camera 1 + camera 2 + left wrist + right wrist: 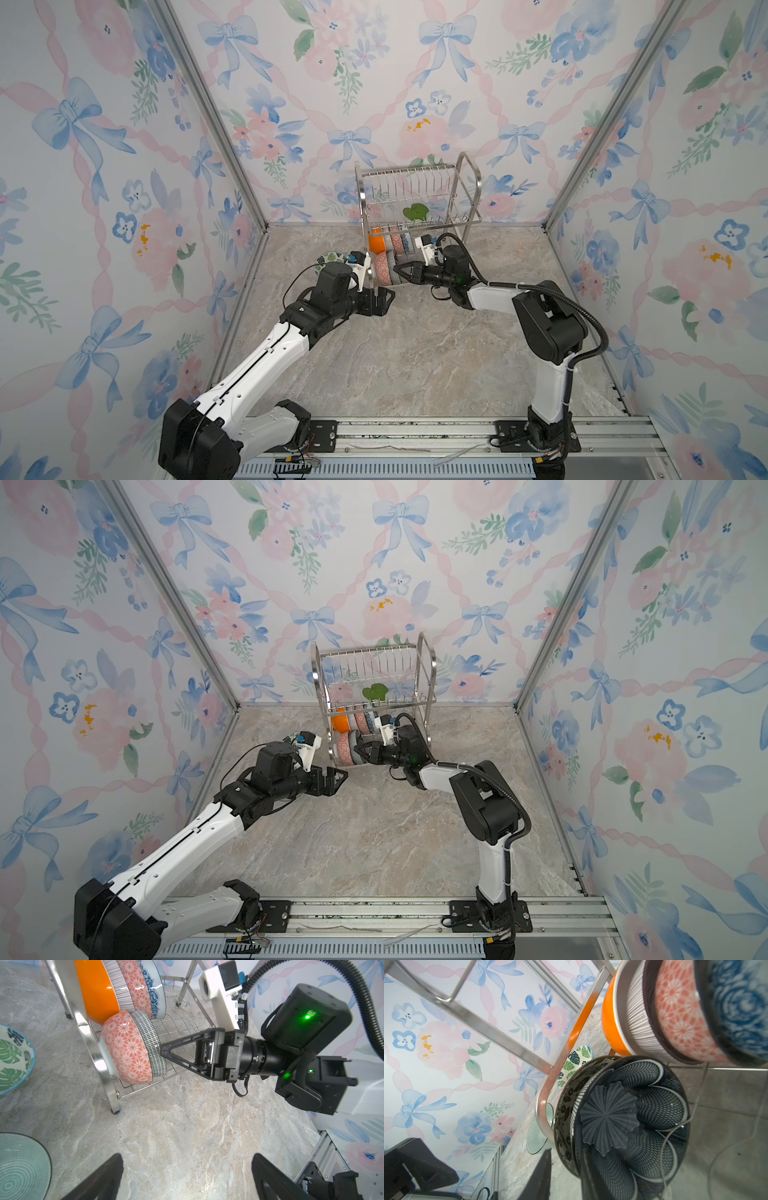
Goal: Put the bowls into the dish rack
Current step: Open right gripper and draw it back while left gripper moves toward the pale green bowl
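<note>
Both arms bend from the near rail [415, 432] toward the dish rack [92, 1051]: the left arm [257, 361] stops just left of it, left claw [186, 1159] wide open and empty; the right arm [548, 328] reaches into its bottom shelf, right claw [164, 1052] at the rim of the dark flower bowl [633, 1115], squeezing or not I cannot tell. Flowery walls [374, 83] stand around the stone-look table [415, 353]. Eight bowls [97, 991]: six in the rack, two on the table left of it.
</note>
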{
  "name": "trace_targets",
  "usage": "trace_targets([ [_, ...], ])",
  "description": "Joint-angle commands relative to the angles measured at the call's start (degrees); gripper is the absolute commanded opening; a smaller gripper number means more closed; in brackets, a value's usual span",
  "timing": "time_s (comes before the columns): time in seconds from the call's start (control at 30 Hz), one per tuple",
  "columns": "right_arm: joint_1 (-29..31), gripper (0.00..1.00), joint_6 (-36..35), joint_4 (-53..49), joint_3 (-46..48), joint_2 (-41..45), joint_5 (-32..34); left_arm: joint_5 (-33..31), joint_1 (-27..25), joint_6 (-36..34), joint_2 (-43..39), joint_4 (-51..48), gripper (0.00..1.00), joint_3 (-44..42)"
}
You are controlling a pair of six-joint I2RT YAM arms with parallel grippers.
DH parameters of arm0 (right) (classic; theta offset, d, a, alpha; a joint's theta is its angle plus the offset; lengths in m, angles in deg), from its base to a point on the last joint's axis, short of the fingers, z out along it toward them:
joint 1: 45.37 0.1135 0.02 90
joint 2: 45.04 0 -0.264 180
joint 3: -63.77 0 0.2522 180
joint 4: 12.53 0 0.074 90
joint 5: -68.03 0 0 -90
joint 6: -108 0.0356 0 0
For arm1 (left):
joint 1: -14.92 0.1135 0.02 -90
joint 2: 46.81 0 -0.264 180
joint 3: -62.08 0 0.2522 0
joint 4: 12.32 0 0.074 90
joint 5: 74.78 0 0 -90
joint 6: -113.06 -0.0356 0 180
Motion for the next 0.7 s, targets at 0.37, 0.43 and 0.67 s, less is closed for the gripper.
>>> trace_targets([
  [0.37, 0.3, 0.37, -3.34, -1.02, 5.85, 6.95, 2.57, -4.06, 4.75, 2.86, -2.62, -4.22, 0.98, -0.87],
  [0.43, 0.74, 0.4, -5.96, -3.55, 6.78, 9.03, 4.25, -7.91, 6.3, 3.02, -2.43, -6.89, 0.98, 0.27],
  [0.67, 3.81, 0.56, -15.69, -17.62, 8.93, 18.59, 12.88, -10.33, 16.06, 4.67, -3.48, -12.08, 0.98, 1.14],
])
